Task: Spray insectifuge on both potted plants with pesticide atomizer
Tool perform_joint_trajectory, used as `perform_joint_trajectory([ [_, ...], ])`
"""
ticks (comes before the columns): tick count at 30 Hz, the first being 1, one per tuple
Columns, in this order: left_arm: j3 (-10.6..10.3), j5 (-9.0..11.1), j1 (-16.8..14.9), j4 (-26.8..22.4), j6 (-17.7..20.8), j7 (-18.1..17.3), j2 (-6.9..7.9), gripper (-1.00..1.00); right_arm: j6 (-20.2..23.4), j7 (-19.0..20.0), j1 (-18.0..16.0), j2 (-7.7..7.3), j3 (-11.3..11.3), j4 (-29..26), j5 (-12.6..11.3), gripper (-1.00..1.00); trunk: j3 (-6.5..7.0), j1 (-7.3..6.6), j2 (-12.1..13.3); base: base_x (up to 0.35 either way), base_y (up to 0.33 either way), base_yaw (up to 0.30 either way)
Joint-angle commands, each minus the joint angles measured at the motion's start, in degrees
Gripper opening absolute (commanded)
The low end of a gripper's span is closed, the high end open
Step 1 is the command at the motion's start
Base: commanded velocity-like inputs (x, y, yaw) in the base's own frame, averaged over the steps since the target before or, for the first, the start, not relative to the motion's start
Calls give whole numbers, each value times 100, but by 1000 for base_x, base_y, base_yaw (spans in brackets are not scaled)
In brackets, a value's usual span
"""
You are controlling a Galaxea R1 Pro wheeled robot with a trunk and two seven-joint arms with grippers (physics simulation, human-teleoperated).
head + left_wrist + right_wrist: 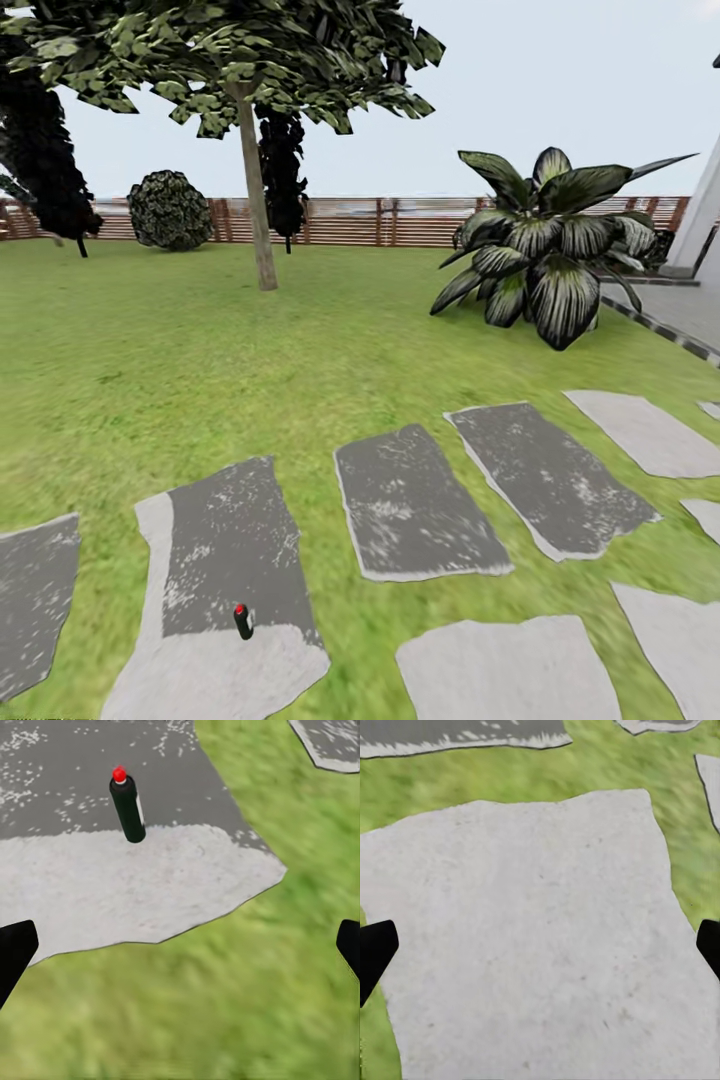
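The pesticide atomizer (243,621) stands upright on a grey paving slab (230,560) at the near left of the garden lawn; it is a slim dark-green bottle with a red tip. In the left wrist view the atomizer (127,806) stands ahead of my left gripper (180,949), whose black fingertips (13,954) sit wide apart at the frame's edges, open and empty above grass. My right gripper (540,949) is open too, hovering over a pale slab (532,937). The potted plants are out of view.
Several grey paving slabs (415,510) cross the lawn. A thin-trunked tree (255,190), a round bush (170,210) and a large striped agave (545,250) stand farther off, before a brown slat fence (350,222). A paved edge (670,320) runs at the right.
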Motion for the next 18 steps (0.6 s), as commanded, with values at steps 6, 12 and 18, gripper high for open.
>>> perform_joint_trajectory([
  [6, 0, 3, -4, 5, -19, 2, 1, 100, -10, -21, -2, 186, -1, -200, 18, 100, -46, 2, -2, 246, -214, 150],
  [12, 0, 3, -4, 5, -19, 2, 1, 100, -9, -20, -2, 210, -3, -224, 29, 100, -101, 2, -2, 246, -214, 20],
  [18, 0, 4, -4, 5, -19, 2, 3, 100, -8, -15, -2, 212, -1, -217, 33, 100, -156, 2, -2, 246, -214, 2],
])
